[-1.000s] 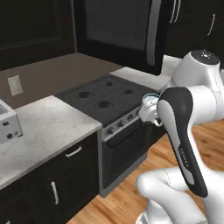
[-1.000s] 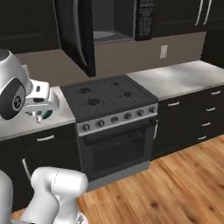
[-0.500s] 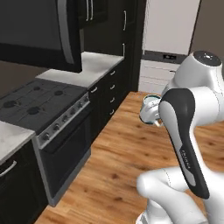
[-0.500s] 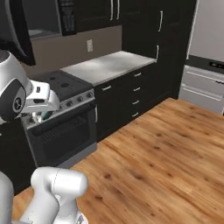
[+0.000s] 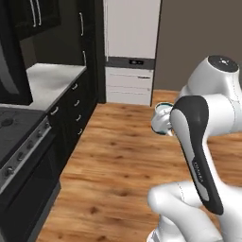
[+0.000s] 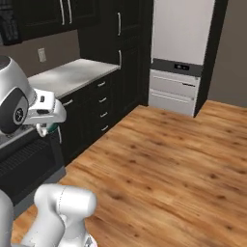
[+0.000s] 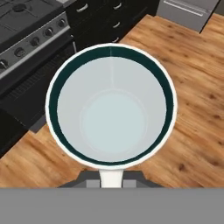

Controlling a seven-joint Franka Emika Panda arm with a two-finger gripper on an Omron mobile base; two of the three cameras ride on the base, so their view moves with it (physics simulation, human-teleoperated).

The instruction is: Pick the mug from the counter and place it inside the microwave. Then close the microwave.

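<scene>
Mug carried in clenched gripper, over wood floor.
Hand view looked straight into the mug (image 7: 111, 105), teal band inside rim, stove (image 7: 30, 26) behind. Left base view showed gripper (image 5: 163, 124) grasping mug at arm's front; right base view added the counter (image 6: 67, 77) and fridge (image 6: 181, 53).

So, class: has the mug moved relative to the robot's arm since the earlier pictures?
No. The mug sits at the same spot beside the arm; the kitchen's shift is the base turning.

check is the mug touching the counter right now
Apart. The left base view shows the mug carried in the air over the wood floor, well clear of the counter.
</scene>
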